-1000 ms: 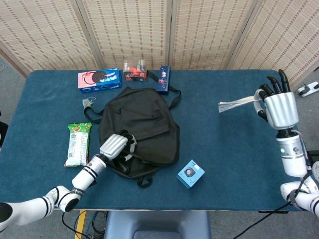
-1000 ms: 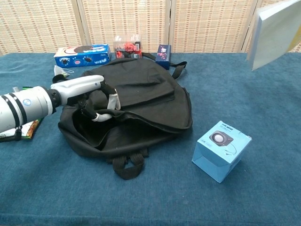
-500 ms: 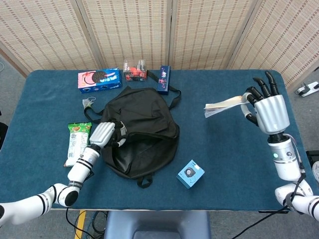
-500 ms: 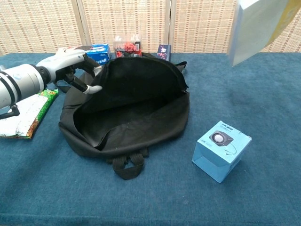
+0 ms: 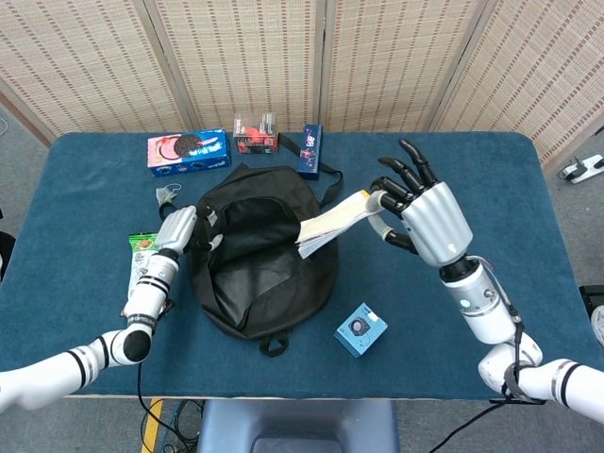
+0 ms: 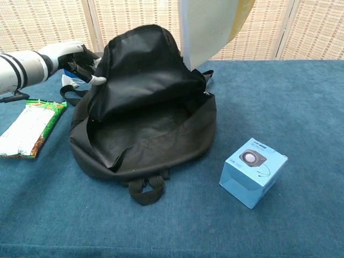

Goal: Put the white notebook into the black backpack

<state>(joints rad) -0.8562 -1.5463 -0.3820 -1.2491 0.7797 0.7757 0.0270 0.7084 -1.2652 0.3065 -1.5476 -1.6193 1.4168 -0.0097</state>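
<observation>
The black backpack (image 5: 260, 250) lies mid-table with its mouth wide open; its dark inside (image 6: 156, 134) shows in the chest view. My left hand (image 5: 179, 229) grips the raised top flap (image 6: 142, 70) at its left edge and holds it up. My right hand (image 5: 425, 212) holds the white notebook (image 5: 332, 221) by one end, tilted, with its free end over the backpack's right side. In the chest view the white notebook (image 6: 209, 27) hangs above the open bag, and my left hand (image 6: 75, 59) is at the flap. My right hand does not show there.
A light blue box (image 5: 360, 329) sits right of the backpack near the front edge. A green snack pack (image 5: 142, 274) lies to the left. A blue cookie box (image 5: 188, 152), a red item (image 5: 256, 142) and a small dark blue box (image 5: 310, 151) line the back.
My right hand has carried the notebook leftward from the table's right side to above the backpack. My left hand has pulled the flap up and back, opening the bag wide.
</observation>
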